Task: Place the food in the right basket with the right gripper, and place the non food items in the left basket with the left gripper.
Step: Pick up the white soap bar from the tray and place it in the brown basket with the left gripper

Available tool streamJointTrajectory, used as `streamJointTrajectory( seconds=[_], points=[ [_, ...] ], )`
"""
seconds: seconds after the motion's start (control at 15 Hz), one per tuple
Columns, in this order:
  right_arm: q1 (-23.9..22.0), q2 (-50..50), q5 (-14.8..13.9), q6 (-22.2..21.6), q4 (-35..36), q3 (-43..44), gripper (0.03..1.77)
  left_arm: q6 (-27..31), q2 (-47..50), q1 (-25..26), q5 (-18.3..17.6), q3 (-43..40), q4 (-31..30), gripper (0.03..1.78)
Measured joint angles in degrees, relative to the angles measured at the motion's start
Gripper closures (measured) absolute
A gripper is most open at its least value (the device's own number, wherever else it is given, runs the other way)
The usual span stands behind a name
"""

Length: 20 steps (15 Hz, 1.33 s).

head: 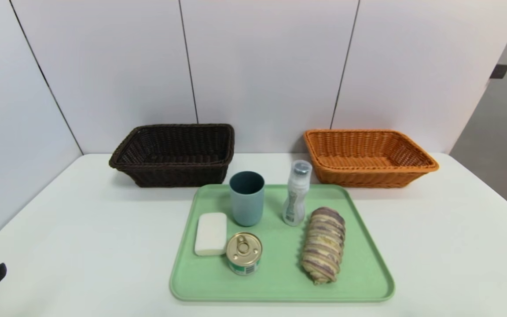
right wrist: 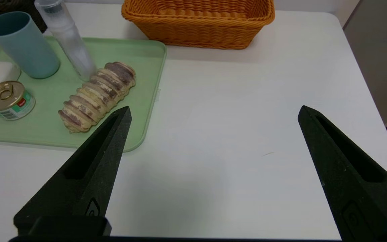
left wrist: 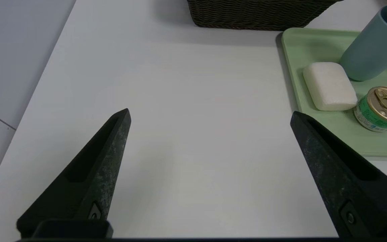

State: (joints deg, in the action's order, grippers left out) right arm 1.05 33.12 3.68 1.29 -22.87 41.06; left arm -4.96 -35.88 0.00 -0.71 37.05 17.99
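Bread roll: on green tray, right half, long axis running near-to-far; nearest the right gripper, whose fingers are spread wide, holding nothing. Tin can upright beside soap bar. Left gripper: wide apart, over bare table. Cup, bottle upright behind. Left basket, right basket farthest, unfilled; sorting probably not begun.

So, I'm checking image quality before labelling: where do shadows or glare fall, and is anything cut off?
Head view: soft shadows under the dark basket and orange basket; no harsh glare. Left wrist view: the open left gripper frames bare table; the cup is cropped at the edge. Right wrist view: the bottle is cut off at the top.
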Motion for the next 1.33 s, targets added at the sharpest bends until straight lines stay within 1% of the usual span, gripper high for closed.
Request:
streamJointTrajectory(
  seconds=[0.2,0.4,0.53,0.73,0.87,1.0,1.07,1.2,1.33],
  points=[
    [0.11,9.96,0.28,0.02,-6.86,10.24,0.09,-0.11,-8.67,-0.1,-0.15,5.89,1.99,0.12],
    [0.35,17.18,0.3,0.09,-14.73,18.29,0.09,0.28,-17.98,-0.99,-0.2,12.04,3.36,0.12],
    [0.51,20.65,0.33,0.16,-16.26,20.74,0.09,0.37,-23.44,-1.71,-0.23,15.43,3.75,0.12],
    [2.06,24.93,0.33,0.18,-17.7,23.1,0.09,0.23,-30.18,-3.27,-0.34,19.42,4.05,0.12],
    [4.24,27.68,0.3,0.18,-19.19,24.49,0.09,-0.07,-32.7,-6.28,-0.06,20.58,4.24,0.12],
    [7.38,30.03,0.33,0.18,-19.43,25.12,0.09,-1.21,-34.44,-10.5,0.46,21.96,6.45,0.12],
    [8.92,31.12,0.37,0.2,-19.36,25.26,0.09,-2.69,-35.38,-12.67,0.57,23.78,8.83,0.12],
    [11.98,33.41,0.41,0.13,-18.92,25.54,0.09,-8.09,-38.07,-17.77,1.44,28.88,14.41,0.12],
    [14.65,35.4,0.83,-0.02,-18.8,26.38,0.09,-12.86,-41.11,-22.93,4.23,32.9,17.68,0.12]
  ],
)
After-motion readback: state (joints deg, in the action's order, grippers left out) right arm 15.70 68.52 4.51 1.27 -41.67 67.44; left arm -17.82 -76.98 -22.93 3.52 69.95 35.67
